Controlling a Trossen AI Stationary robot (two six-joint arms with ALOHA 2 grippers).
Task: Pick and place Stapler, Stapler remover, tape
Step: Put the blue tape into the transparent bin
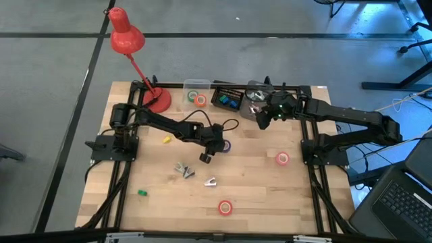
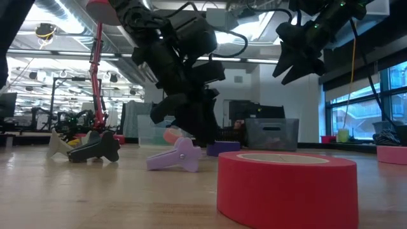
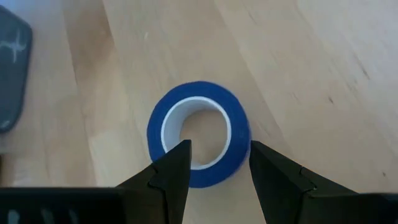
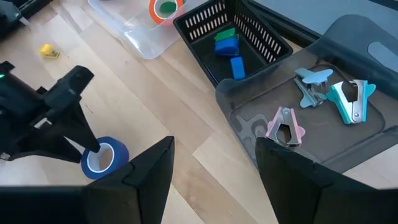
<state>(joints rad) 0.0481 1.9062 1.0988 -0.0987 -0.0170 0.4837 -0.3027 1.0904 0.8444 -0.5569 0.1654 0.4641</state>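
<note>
Red lamp (image 1: 126, 35): stands at the desk's (image 1: 256, 196) far left corner, clear of the work.
Loose items, left half: a green block (image 1: 142, 193) near the left edge, a yellow block (image 1: 167, 140) further in, and 2 staple removers, 1 grey (image 1: 183, 169) and 1 pale (image 1: 210, 181), toward the middle.
Left hand (image 3: 217, 163): low over the middle of the desk, fingers parted, both tips still above and beside the blue tape roll (image 3: 199, 132); nothing is gripped yet.
Blue tape roll: lies flat on the desk near its centre, just beside the left hand's tips.
Other tape rolls: 1 red roll (image 1: 225, 208) near the front edge, 1 red roll (image 1: 282, 158) toward the right edge, 1 green roll and 1 orange roll side by side in the clear tub (image 1: 196, 90) at the far edge.
Black basket (image 4: 233, 31): at the far edge, holds blue and green blocks.
Grey tray (image 4: 323, 124): right of the basket, holds 3 staple removers, pink (image 4: 285, 126), grey-blue (image 4: 313, 84) and teal (image 4: 351, 99).
Right hand (image 4: 214, 171): raised over the far edge by the tray, fingers wide apart and empty.
Step in hand: picking the blue tape, by my reading.
Next move: likely lower the left fingers and close them on the roll's wall, lift straight, then carry it to the clear tub.
</note>
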